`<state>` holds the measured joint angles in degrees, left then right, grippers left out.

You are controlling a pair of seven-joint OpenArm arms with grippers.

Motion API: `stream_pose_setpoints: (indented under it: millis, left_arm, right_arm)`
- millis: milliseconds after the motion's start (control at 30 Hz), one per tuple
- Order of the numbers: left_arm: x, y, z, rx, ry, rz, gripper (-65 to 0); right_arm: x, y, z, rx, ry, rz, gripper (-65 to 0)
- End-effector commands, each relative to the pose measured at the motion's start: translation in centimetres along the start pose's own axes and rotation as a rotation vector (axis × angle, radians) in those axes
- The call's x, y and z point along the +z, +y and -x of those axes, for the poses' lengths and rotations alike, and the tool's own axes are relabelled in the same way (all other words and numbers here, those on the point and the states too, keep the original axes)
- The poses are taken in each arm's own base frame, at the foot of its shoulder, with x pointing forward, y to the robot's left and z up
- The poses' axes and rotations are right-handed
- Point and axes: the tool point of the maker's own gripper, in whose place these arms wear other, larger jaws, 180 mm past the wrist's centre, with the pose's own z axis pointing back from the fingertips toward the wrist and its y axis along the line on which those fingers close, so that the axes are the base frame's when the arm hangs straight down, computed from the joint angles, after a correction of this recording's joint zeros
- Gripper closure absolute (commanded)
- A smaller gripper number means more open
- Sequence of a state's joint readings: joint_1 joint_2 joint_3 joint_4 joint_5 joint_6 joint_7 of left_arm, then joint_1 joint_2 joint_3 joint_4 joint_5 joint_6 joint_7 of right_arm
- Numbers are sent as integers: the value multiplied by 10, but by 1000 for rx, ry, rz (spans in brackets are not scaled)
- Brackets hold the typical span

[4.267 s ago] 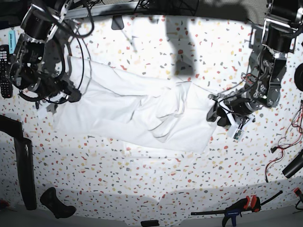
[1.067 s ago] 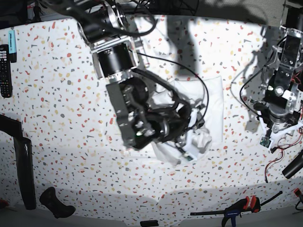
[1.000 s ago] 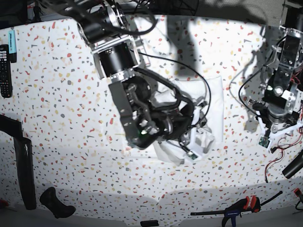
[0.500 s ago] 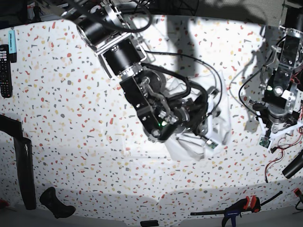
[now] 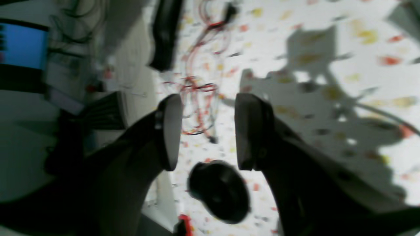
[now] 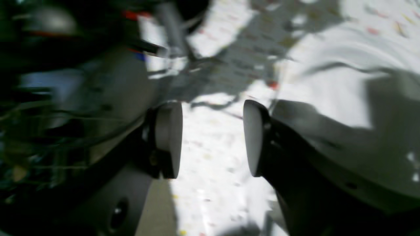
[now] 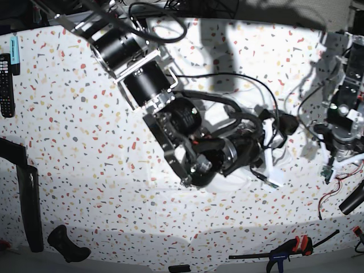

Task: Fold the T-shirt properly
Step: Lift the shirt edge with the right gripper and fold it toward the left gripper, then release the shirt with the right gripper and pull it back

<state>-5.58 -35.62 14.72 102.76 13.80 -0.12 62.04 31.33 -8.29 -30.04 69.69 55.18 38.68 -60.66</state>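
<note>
My right arm (image 7: 170, 114) is stretched long and high across the middle of the workspace, wrist rolled over, reaching toward my other side. My right gripper (image 6: 212, 139) has its jaws parted, the two pale round pads facing each other with open space between them and nothing pinched there. Over on the far side, my left arm (image 7: 344, 85) hangs at a slant, wrist pointing at the surface. My left gripper (image 5: 207, 131) is spread as well, its flat pads set apart with clear daylight between them, gripping nothing. The two grippers sit apart, not touching each other.
</note>
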Motion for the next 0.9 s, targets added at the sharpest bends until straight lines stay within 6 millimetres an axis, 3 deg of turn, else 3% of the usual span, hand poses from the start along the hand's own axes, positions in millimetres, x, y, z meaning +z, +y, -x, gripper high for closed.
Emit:
stream_pose_setpoints:
  millis: [0,200,300,367,467,567,667,733,867]
  left_arm:
    - [2,24,-9,-6,-32,-64,-254]
    - [0,54,0,-44,-19,-133,-254]
    - [0,57,0,-47,-22,-140,-254]
    - [1,56,-4,-49,-44,-139,-254]
    - [1,56,-11,-51,-85,-138,-254]
    - [6,49,-29,-29,-175,-100,-254]
    - [31,30,-70,48,-369,24,-254]
    - [51,13,-89,62,-444,110,-254]
    - [78,-34,-111,122,-526,339,-254]
  right_arm:
    - [4,11,-24,49,-43,-40,-295]
    - [11,23,-35,50,-59,-105,-295]
    - [31,13,-62,79,-135,-57,-295]
    - [55,-5,-91,107,-227,31,-295]
    - [106,-50,-133,158,-381,271,-295]
    - [163,-96,-153,208,-505,547,-295]
    - [191,-134,-138,203,-472,736,-295]
    - [188,-146,-126,161,-454,738,-295]
    - [195,-182,-81,93,-317,810,-295]
